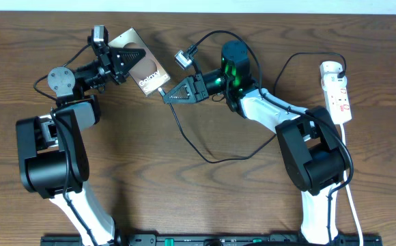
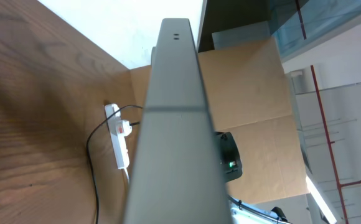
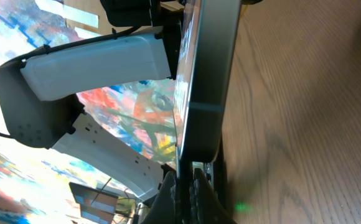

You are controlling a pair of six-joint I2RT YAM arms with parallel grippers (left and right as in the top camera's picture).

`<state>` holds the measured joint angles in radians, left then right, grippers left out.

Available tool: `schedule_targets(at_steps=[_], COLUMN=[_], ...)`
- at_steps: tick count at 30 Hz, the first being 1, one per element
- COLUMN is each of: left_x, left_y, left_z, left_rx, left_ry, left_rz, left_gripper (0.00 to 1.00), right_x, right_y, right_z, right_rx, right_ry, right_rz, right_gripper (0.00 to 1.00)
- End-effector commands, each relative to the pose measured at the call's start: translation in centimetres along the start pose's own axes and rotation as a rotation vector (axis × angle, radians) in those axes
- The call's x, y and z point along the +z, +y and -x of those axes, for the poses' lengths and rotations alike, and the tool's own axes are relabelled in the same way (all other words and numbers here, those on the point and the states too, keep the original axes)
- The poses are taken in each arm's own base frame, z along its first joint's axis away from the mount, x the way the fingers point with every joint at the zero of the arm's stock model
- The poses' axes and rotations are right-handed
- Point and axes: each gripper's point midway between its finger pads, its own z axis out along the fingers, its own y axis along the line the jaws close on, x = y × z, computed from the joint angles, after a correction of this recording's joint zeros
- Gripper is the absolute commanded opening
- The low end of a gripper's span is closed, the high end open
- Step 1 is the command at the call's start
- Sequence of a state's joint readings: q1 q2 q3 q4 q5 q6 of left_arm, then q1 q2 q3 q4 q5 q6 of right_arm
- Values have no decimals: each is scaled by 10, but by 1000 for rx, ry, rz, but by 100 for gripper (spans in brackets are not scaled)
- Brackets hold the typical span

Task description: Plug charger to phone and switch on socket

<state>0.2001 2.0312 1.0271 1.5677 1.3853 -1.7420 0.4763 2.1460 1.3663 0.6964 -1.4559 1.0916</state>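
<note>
overhead, phone: we see the phone (image 1: 150,68) up left of centre, lying at a slant, bronze-brown screen up with white lettering.
overhead, left gripper: the left gripper (image 1: 128,56) is clamped on the phone's upper end.
overhead, right gripper: the right gripper (image 1: 172,95) is pinched tight on the plug tip of the charger (image 1: 211,158), right at the phone's lower end. we can't tell if the tip is actually seated.
overhead, cable: the thin black line loops down over the table (image 1: 205,205), then climbs to the round white adapter sitting in the socket (image 1: 339,96) at the far right.
left wrist, phone: the phone's greyish edge fills the middle and blocks most of the view. the fingers aren't visible here.
left wrist, behind: the socket, with adapter and cable, sits far off. a cardboard box (image 2: 249,81) is beyond the table edge.
right wrist, phone: it's edge-on, top to bottom, with a colourful screen on its left face.
right wrist, fingers: they're closed together just below the phone's end, and the plug tip is hidden. the left arm's white shell crowds the background.
</note>
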Motion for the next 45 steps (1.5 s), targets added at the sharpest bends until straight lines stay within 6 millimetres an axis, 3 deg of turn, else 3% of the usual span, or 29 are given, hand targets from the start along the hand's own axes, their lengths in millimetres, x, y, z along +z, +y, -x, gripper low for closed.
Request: schedule_targets(at_steps=[1,20,35,45], left_x=[3,3,2,3], left_y=[-11,-11,-15,-13], left_z=[-7,-7,15,8], left_rx=[91,142,52,55], left_ry=[49,45,-83,-38], left_rz=[-3,-5,-32,-21], left_gripper=[7,7,7,7], right_x=[4,5,5,5], right_y=[1,0,2,2], right_z=[7,8,4,4], right_rx=[-29,-18,-19,-23], right_ry=[-26,-30,-12,-11], right_rz=[-12,-14,-5,-4], right_gripper=[1,1,1,1])
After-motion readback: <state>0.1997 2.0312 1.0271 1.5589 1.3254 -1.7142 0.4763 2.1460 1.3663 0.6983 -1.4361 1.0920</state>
